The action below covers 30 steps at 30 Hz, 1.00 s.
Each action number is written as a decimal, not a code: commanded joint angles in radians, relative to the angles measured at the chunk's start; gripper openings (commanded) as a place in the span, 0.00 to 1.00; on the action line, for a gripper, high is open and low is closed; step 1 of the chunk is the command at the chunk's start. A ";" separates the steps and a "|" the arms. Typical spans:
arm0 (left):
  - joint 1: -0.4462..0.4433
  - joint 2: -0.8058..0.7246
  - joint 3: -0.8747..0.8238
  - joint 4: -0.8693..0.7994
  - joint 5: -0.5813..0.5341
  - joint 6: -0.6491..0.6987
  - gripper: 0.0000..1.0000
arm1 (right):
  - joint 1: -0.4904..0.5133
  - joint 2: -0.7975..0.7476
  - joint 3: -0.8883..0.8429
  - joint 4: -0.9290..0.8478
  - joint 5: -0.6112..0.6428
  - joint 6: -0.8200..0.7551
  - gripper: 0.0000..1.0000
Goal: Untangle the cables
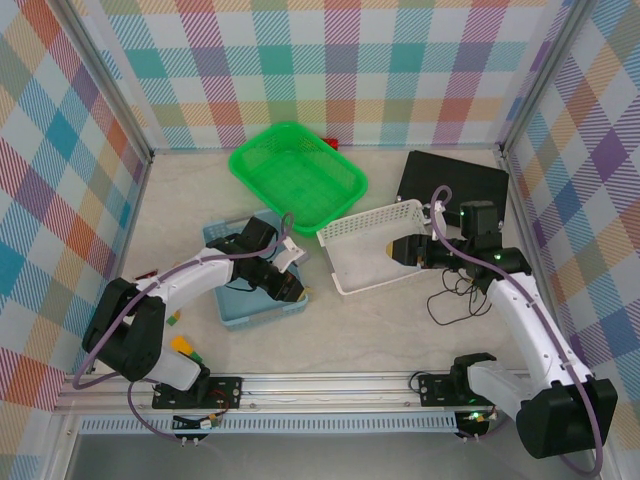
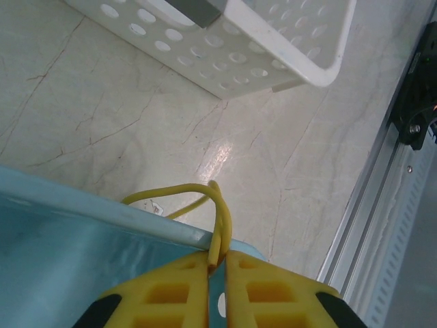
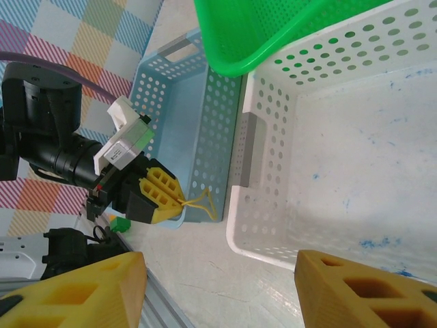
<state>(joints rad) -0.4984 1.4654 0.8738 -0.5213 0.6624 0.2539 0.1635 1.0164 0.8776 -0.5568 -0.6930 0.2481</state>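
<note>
— What have your jaws got?

— My left gripper (image 2: pixel 217 263) is pinched closed on a thin yellow cable (image 2: pixel 220 212), right at the rim of the light-blue perforated plastic basket (image 2: pixel 102 212). The cable arches out of my pads in a small loop and curls over the rim on the side of the pale marble-look table (image 2: pixel 136 102).

— How will it handle?

— Light and limp, I'd judge, with a slick jacket. It should bend wherever I lead it, though a loop like this could snag on the basket's holes. Holding it close to the crown of the loop seems right. A hard tug might tighten any knot.

— And the other arm?

— Farther out, my right gripper (image 3: pixel 220 270) hangs with its jaws apart, holding nothing, over the white perforated plastic basket (image 3: pixel 246 225). A thin black cable (image 1: pixel 455 295) lies loose on the table beside that arm. Beyond sits the bright green plastic basket (image 1: pixel 245 165), just behind the white one.
</note>
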 commanded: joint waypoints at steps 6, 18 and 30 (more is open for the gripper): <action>0.003 -0.022 -0.003 -0.011 -0.001 0.014 0.06 | 0.005 -0.018 -0.013 0.027 -0.003 -0.006 0.59; 0.005 -0.108 0.022 -0.097 -0.007 0.123 0.00 | 0.005 -0.034 -0.015 0.028 -0.006 -0.007 0.58; 0.012 -0.177 0.085 -0.140 0.028 0.179 0.00 | 0.006 -0.118 -0.067 0.087 -0.073 -0.096 0.55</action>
<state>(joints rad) -0.4938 1.3071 0.9226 -0.6308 0.6575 0.4061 0.1635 0.9318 0.8337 -0.5175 -0.7181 0.1951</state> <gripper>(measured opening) 0.058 0.554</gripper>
